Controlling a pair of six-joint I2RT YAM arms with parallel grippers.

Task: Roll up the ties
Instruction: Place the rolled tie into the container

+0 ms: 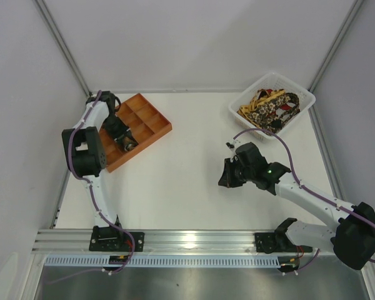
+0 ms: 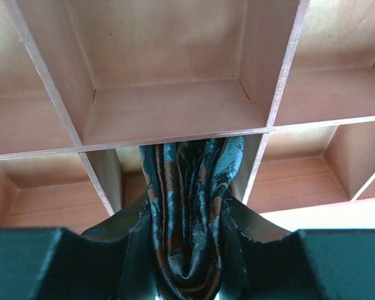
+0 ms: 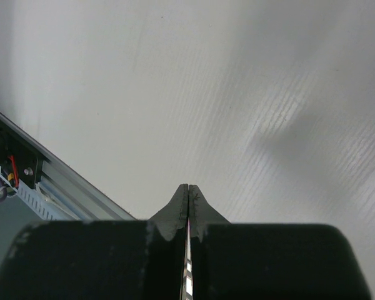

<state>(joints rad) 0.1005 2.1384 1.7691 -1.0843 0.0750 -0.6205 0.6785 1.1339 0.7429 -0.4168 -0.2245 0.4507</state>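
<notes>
Your left fingers (image 2: 122, 240) grip a rolled tie (image 2: 187, 212), dipping into a tray (image 2: 169, 109) compartment. Seat it, then release. Right fingers (image 3: 175, 215) are closed and empty.

Overhead camera takes in the whole worktop (image 1: 194, 175); wrist cameras sit close, left over the orange tray (image 2: 169, 112), right low above the worktop.

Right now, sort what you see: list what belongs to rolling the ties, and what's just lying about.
Belongs to the job:
- bundled tie, gripped by the left gripper
- loose ties heaped in the basket

Just there:
- orange tray
- white basket
- right gripper, shut on nothing, above the table
</notes>
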